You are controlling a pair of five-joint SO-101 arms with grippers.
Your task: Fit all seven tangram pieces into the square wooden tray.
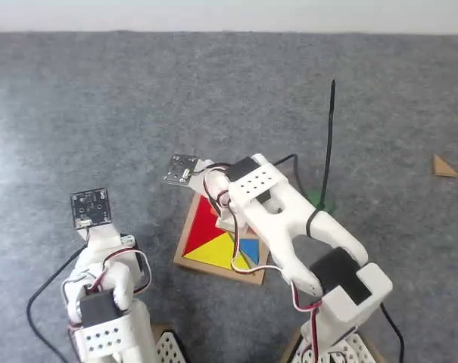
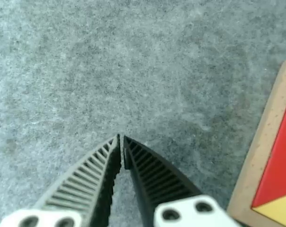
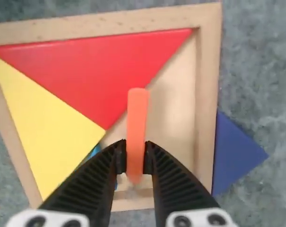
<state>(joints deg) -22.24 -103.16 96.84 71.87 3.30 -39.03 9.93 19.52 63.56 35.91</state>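
The right gripper (image 3: 134, 150) is clamped on a flat orange tangram piece (image 3: 137, 118), held edge-on over the bare area of the square wooden tray (image 3: 206, 71). The tray, at lower centre of the high view, holds a red triangle (image 3: 95, 66) and a yellow triangle (image 3: 48, 132). A dark blue triangle (image 3: 235, 153) lies just outside its rim. The left gripper (image 2: 122, 140), fingers together and empty, sits over grey carpet (image 2: 133, 56) beside the tray.

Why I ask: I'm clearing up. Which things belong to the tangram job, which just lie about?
Job: wooden tray, red triangle, yellow triangle, light blue piece, orange piece in right gripper, dark blue triangle beside tray, green piece on the carpet.
Lying about: tan triangle far off, perhaps a piece.
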